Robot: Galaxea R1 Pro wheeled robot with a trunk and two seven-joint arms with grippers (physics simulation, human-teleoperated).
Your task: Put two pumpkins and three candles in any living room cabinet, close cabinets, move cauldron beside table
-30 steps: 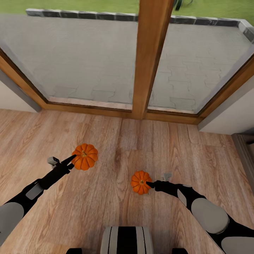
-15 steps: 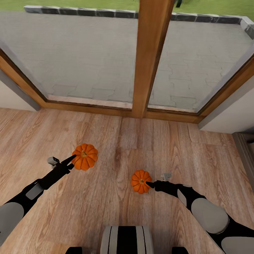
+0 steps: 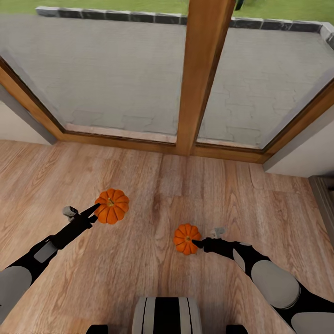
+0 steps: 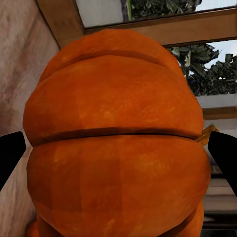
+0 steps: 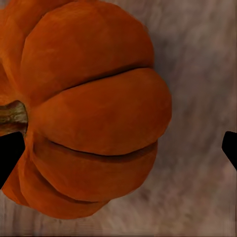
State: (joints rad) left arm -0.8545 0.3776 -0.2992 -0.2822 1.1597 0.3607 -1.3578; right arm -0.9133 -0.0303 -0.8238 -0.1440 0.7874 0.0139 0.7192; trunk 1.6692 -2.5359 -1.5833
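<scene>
Left pumpkin: small orange ribbed pumpkin with short dark stem [image 3: 112, 206], over the wooden plank floor [image 3: 153, 273], left of centre in the head view; whether it rests on the boards or is lifted, cannot tell. In the left wrist view its orange ribs [image 4: 114, 148] sit between the two dark fingertips.

Left gripper: black two-finger gripper [image 3: 94, 211], tips at the near-left side of the left pumpkin. Fingers stand wide, one at each flank of the fruit; whether the pads press the skin, cannot tell.

Right pumpkin: second small orange ribbed pumpkin [image 3: 186, 239], over the floor right of centre, nearer the robot than the first, well apart from it. In the right wrist view [image 5: 84, 108] it lies off to one side, stem end by one fingertip, bare floor by the other.

Right gripper: black two-finger gripper [image 3: 197, 242], tip at the pumpkin's right side near the stem. Fingers spread wide; grip on the fruit not confirmed, cannot tell.

Surroundings: large glazed window with a thick wooden frame post [image 3: 202, 79] ahead; grey paving outside.
</scene>
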